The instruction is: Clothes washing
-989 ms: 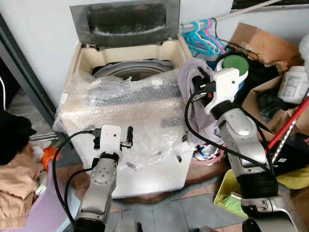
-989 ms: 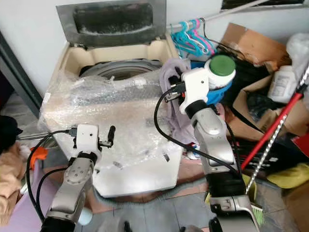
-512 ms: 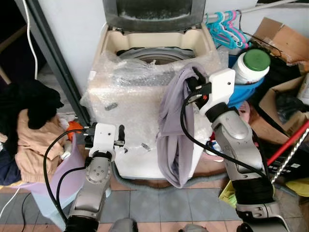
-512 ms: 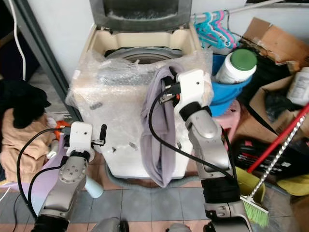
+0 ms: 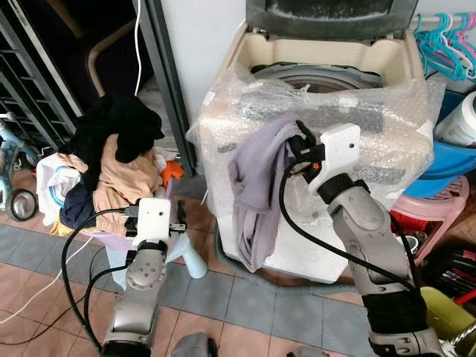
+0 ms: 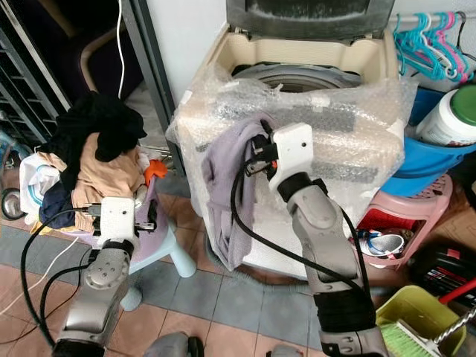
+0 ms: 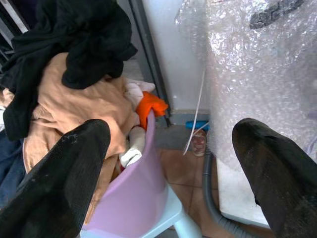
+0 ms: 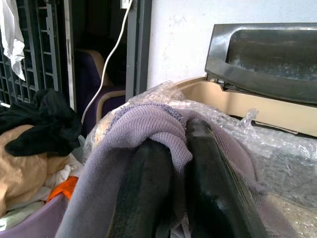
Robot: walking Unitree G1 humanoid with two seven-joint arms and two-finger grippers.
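A soft grey-lilac knitted garment (image 5: 256, 175) hangs in the middle of the left eye view, draped over and pinched between the two black fingers of the right gripper (image 5: 299, 145), its long folds falling down the front of the cream top-loading washing machine wrapped in clear bubble wrap (image 5: 372, 126). The right wrist view shows the knit bunched over the fingertips (image 8: 208, 168), which are closed tight on the cloth. The right arm rises from the lower right of the frame, bent at the elbow, its white wrist block level with the machine's front edge. The machine's dark lid (image 5: 331, 16) stands raised at the upper centre.

The left gripper (image 5: 177, 227) sits in the lower left, forearm upright, its fingers spread wide and holding nothing; the left wrist view looks between them at a lilac plastic basket (image 7: 141, 183) heaped with black, tan and orange clothes (image 7: 79, 94), which lies at the left of the eye view beside the machine.
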